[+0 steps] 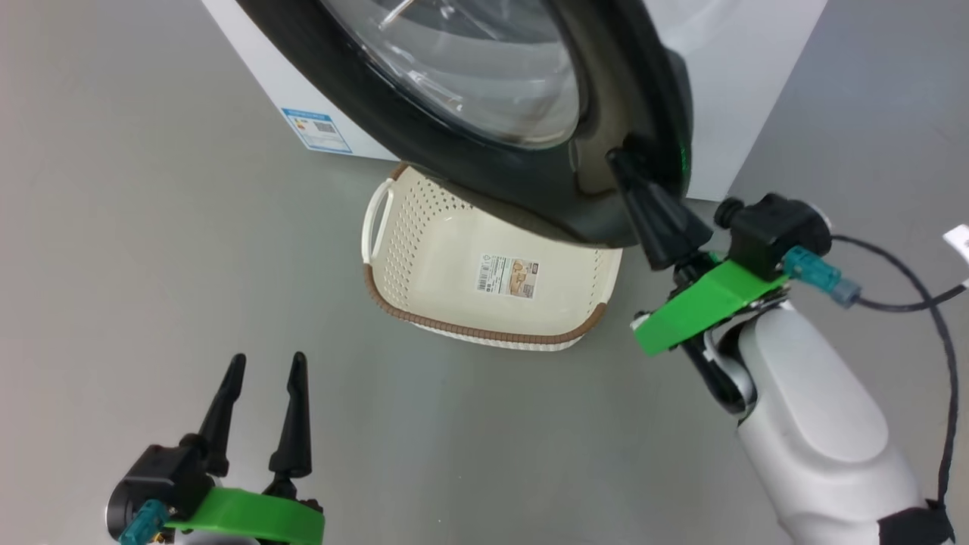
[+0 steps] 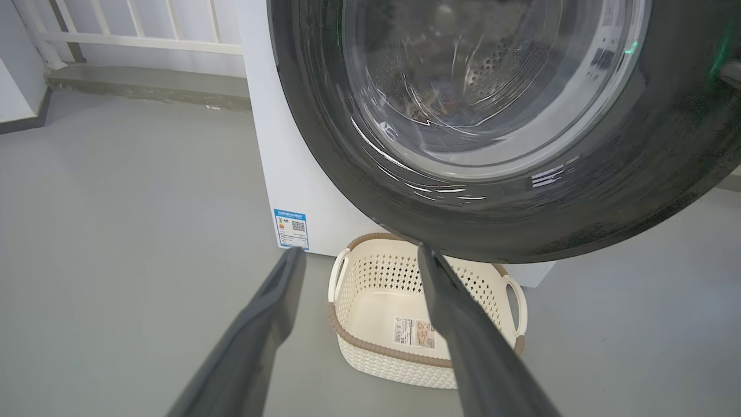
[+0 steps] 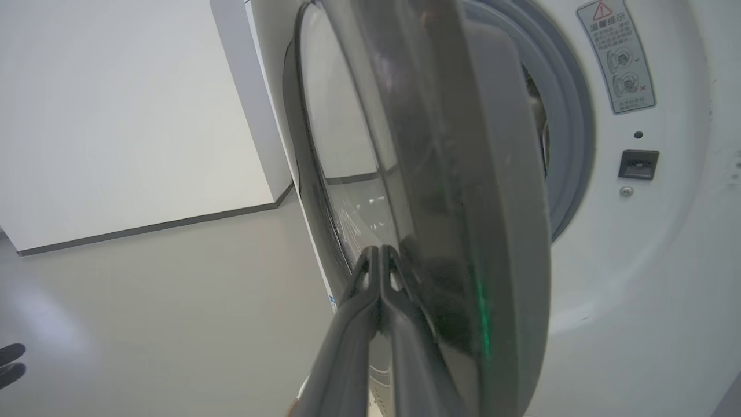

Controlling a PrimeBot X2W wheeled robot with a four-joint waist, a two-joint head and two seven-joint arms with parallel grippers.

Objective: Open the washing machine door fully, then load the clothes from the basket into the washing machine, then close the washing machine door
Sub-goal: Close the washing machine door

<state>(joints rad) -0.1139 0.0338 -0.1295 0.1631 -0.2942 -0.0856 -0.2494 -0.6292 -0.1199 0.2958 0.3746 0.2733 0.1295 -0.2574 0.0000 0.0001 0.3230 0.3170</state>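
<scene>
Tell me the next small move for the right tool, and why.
Probably push the right tool gently into the door, swinging it toward the washer. The basket is empty, the door stands ajar off the grey seal, and the shut tool's tips sit against its black front near the free edge.

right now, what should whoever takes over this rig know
Left gripper: open, free, high above the floor.
Right gripper: shut, tips on the outer face of the washing machine door.
Basket: empty, on the floor under the door.
Clothes: seem to lie in the drum, behind the glass.
Done: loading, it seems.
To do: push the door shut; it stands ajar.
</scene>
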